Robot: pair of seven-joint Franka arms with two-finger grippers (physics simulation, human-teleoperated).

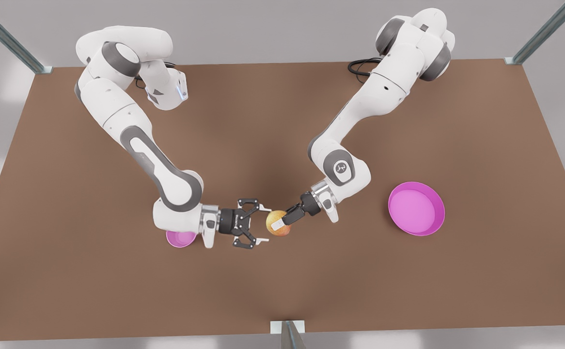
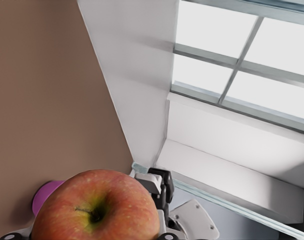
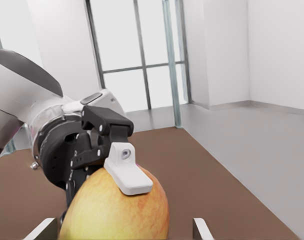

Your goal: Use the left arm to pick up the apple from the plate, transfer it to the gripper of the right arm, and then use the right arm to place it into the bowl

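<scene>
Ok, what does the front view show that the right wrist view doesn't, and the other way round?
Front view, not the right wrist view: the empty pink plate, and the pink bowl partly under the right arm.
Right wrist view, not the front view: tall windows beyond the table.
Both: the apple clamped by the left gripper, its white pad on the fruit, and the right gripper with jaws open either side of it.

The apple sits between the two hands, clamped in the left hand with the right hand spread just beside it. The bowl lies behind the right hand's wrist; the plate lies well beyond the left hand on the surface.
</scene>
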